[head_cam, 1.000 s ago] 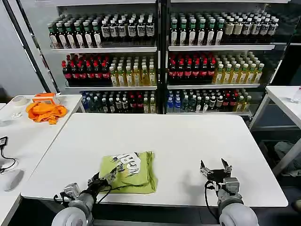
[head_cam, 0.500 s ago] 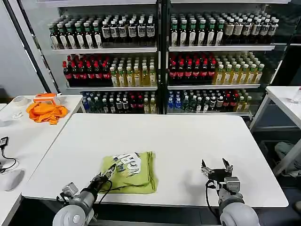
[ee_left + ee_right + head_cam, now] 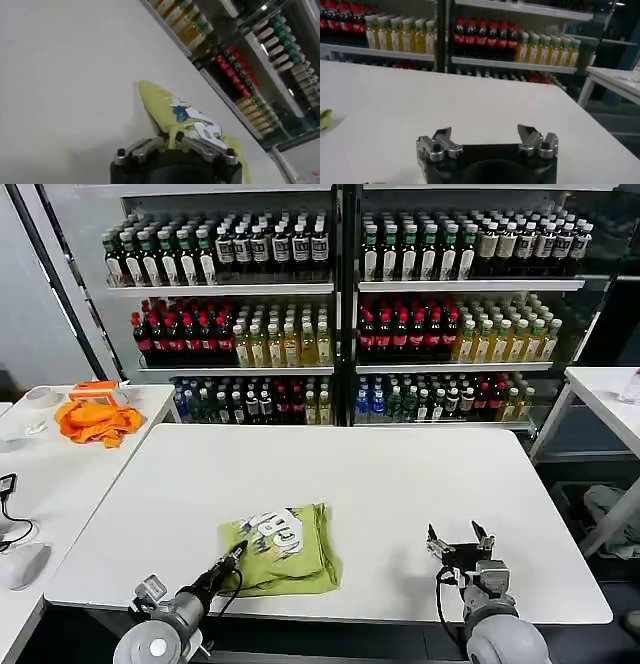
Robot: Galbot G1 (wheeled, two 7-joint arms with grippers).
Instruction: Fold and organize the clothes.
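At the table's near edge, the left tool (image 3: pixel 237 552) pinches the T-shirt (image 3: pixel 285 549); the right tool (image 3: pixel 460 541) sits spread.

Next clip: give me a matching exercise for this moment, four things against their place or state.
Things:
1. T-shirt
2. left claw
3. right claw
4. orange cloth

Places or states:
A. open, over bare table near the front edge
B. bunched on the side table to the left
C. folded, lying near the front edge of the main table, lettering up
D. shut on the shirt's left edge

Pairs: 1-C, 2-D, 3-A, 4-B
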